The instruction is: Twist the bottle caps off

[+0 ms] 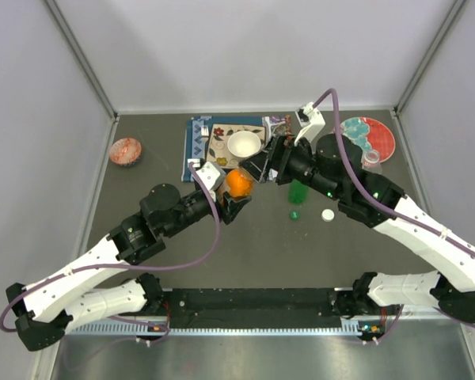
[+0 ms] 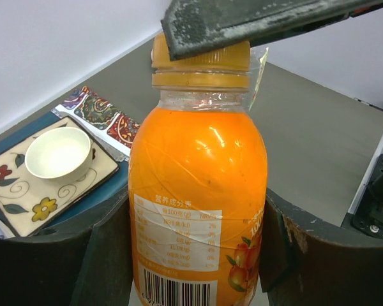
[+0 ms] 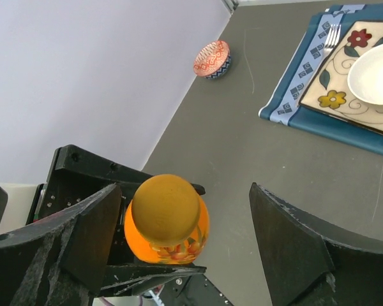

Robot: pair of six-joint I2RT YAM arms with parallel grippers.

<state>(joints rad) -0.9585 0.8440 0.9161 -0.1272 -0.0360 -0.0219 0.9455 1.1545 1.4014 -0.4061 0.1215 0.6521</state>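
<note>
Cap removal, orange bottle (image 1: 237, 184): the body is clamped between the left fingers (image 2: 99, 261) near the centre of the bench (image 1: 222, 261), while the right fingers (image 3: 297, 245) are set apart astride the orange cap (image 3: 166, 209). Centring over the cap before closing is advised. The right arm (image 1: 356, 194) is crowded by the green bottle (image 1: 298, 191) at three o'clock; a loose green cap (image 1: 294, 214) and white cap (image 1: 328, 214) are seen at four.

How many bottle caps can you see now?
3. A green cap and a white cap lie loose on the table, right of centre. An orange cap is on the orange bottle. Others may be hidden.
</note>
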